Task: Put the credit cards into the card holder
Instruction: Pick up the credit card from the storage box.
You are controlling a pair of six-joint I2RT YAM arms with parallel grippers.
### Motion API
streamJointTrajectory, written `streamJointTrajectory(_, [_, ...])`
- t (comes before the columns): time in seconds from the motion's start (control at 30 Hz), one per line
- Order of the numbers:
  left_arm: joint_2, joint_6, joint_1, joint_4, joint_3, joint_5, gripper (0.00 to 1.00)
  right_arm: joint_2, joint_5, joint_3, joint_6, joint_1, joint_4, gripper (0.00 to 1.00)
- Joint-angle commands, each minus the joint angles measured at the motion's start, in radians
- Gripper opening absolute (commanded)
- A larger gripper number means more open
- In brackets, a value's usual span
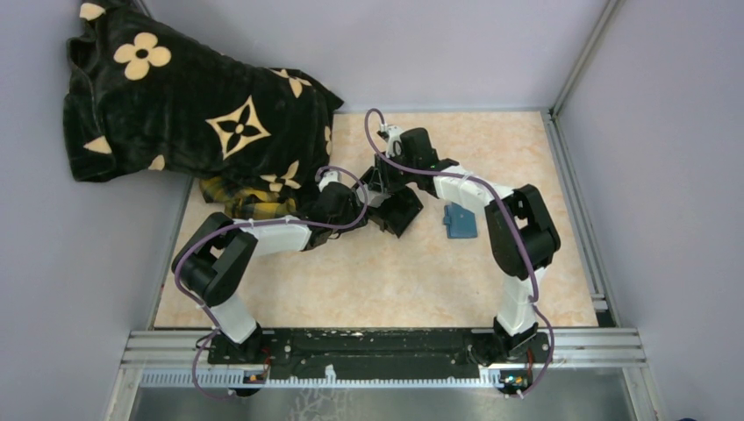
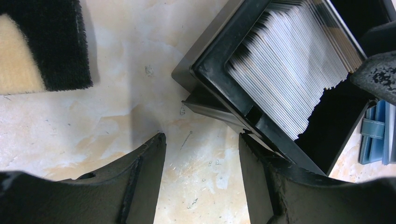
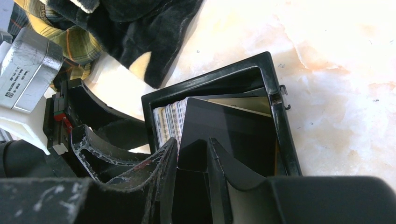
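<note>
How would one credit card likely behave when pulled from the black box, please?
Probably stiff and light: the credit cards look thin. Packed tight on edge in the black box, neighbours may drag along.

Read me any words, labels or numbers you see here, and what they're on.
Nothing can be read.
sticker on the grey block: printed lines, too small and blurred to read.
cards: mostly edges show, no text legible.
card holder and black box: no text seen.
</note>
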Motion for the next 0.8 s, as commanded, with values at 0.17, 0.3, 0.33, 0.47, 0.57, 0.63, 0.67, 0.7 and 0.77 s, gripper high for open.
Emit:
streamJointTrajectory(0.17, [0.03,-0.027,-0.009,-0.006,0.0,0.02,0.66,-0.057,-0.045,-0.015,0.015,0.015,0.023,0.27])
streamJointTrajectory(0.3, [0.028,-0.03,-0.009,-0.008,-0.001,0.02,0.66,-0.057,-0.037,-0.013,0.009,0.015,0.014,0.23])
streamJointTrajectory(0.33, [0.028,-0.029,-0.009,-0.008,-0.001,0.021,0.66,-0.056,-0.035,-0.013,0.007,0.015,0.011,0.22])
streamJointTrajectory(0.47, [0.03,-0.033,-0.011,-0.008,-0.002,0.022,0.66,-0.064,-0.031,-0.013,0.005,0.015,0.007,0.18])
streamJointTrajectory(0.57, [0.03,-0.034,-0.012,-0.009,-0.001,0.021,0.66,-0.073,-0.029,-0.011,0.005,0.016,0.004,0.15])
streamJointTrajectory(0.63, [0.029,-0.033,-0.012,-0.01,-0.002,0.019,0.66,-0.079,-0.024,-0.01,0.004,0.015,0.001,0.13])
streamJointTrajectory(0.67, [0.028,-0.033,-0.012,-0.01,-0.003,0.019,0.66,-0.082,-0.018,-0.01,0.003,0.015,-0.002,0.13])
streamJointTrajectory(0.7, [0.027,-0.033,-0.012,-0.012,-0.002,0.017,0.66,-0.085,-0.015,-0.01,0.001,0.016,-0.006,0.12])
streamJointTrajectory(0.77, [0.026,-0.033,-0.014,-0.012,-0.001,0.017,0.66,-0.089,-0.008,-0.009,-0.003,0.015,-0.012,0.11])
